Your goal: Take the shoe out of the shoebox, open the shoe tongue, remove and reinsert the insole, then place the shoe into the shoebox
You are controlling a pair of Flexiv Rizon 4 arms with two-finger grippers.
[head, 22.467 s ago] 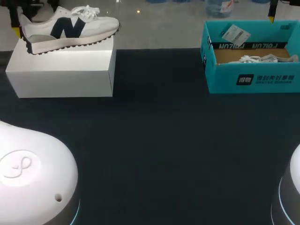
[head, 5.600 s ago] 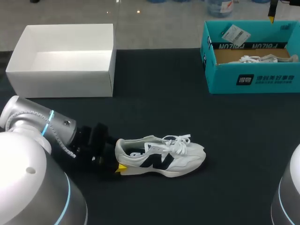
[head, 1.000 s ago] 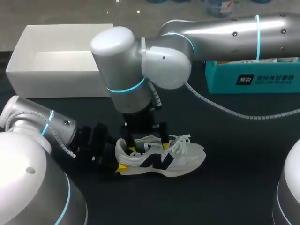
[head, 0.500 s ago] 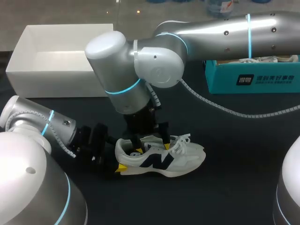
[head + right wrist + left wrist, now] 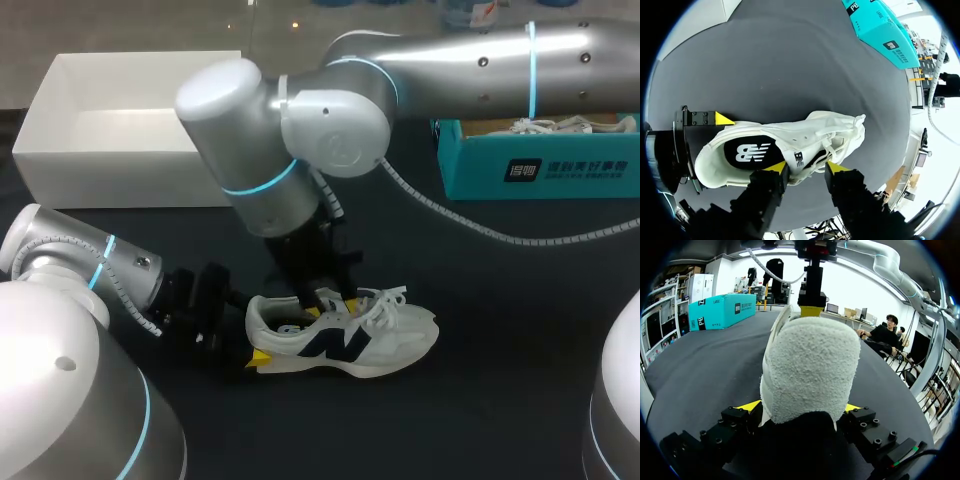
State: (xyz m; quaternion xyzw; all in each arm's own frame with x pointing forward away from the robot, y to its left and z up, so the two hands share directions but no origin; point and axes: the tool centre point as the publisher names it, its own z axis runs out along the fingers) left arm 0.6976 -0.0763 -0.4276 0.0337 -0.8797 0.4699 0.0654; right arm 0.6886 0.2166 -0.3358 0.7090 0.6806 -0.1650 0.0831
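Both arms are engaged: the shoe (image 5: 345, 340), at about the table's (image 5: 480, 300) middle, is clamped at the heel by the left gripper (image 5: 800, 407). The right gripper (image 5: 806, 169) is spread astride the tongue (image 5: 798, 159). Tongue-opening is judged in hand; pinching and lifting is called for next.

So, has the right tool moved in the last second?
Yes. The right tool has shifted along the shoe, from over the heel opening toward the laces, a bit farther from the white shoebox.
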